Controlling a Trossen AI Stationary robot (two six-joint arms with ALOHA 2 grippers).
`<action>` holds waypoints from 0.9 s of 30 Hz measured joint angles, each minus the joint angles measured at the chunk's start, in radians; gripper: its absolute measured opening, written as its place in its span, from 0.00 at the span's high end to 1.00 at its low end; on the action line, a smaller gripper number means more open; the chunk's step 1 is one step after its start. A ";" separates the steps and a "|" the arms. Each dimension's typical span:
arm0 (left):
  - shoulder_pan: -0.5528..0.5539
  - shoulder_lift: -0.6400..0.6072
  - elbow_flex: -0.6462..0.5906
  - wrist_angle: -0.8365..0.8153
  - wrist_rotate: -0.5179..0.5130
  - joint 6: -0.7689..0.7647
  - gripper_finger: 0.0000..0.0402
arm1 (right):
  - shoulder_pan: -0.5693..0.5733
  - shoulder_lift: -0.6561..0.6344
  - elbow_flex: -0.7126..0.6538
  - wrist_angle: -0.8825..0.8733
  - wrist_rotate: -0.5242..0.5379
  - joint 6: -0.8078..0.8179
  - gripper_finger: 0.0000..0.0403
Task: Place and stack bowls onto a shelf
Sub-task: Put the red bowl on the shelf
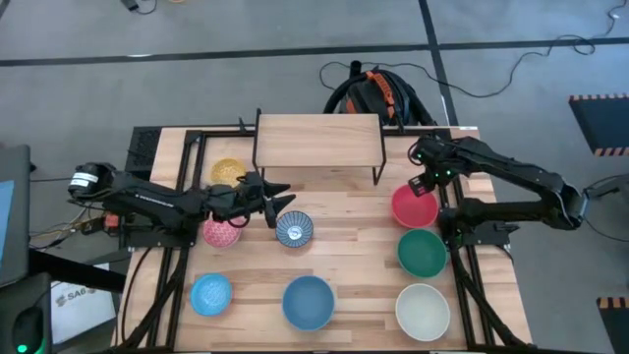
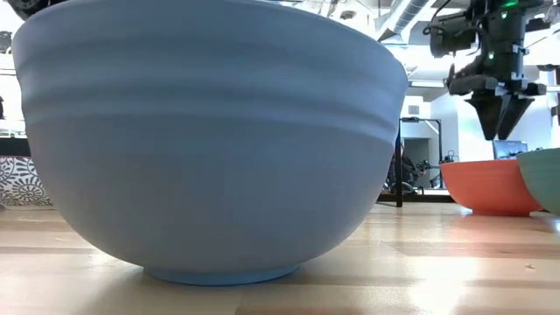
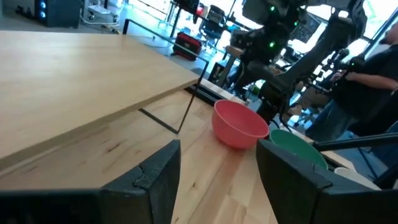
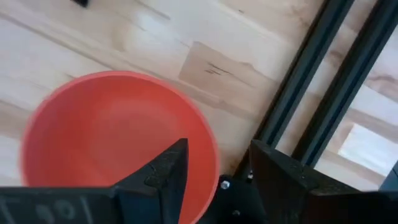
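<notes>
The shelf (image 1: 319,138) stands at the table's far middle with nothing on its board (image 3: 74,74). All bowls rest on the table by their bases: yellow (image 1: 228,172), pink (image 1: 221,232), blue-white patterned (image 1: 294,229), light blue (image 1: 211,294), large blue (image 1: 308,301), red (image 1: 415,206), green (image 1: 422,252), cream white (image 1: 423,310). My left gripper (image 1: 278,202) is open, between the yellow and patterned bowls, pointing right. My right gripper (image 4: 214,168) is open and hangs above the red bowl's rim (image 4: 208,146), one finger over the inside, one outside, clear of the bowl (image 2: 490,184).
Black frame rails (image 4: 323,81) run along the table's right side, close to the red bowl. A dark bag with orange parts (image 1: 373,93) lies beyond the table's far edge. A person (image 3: 367,81) stands beyond the right arm. Bare wood lies in front of the shelf.
</notes>
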 joint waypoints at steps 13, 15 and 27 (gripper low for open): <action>0.000 0.069 0.000 0.074 0.019 0.006 0.52 | -0.101 0.130 -0.147 0.187 0.012 -0.016 0.54; 0.000 0.067 0.000 0.075 0.019 0.006 0.52 | -0.110 0.154 -0.147 0.199 -0.001 -0.031 0.56; 0.000 0.066 0.000 0.073 0.018 0.009 0.52 | -0.111 0.179 -0.142 0.202 -0.061 -0.067 0.94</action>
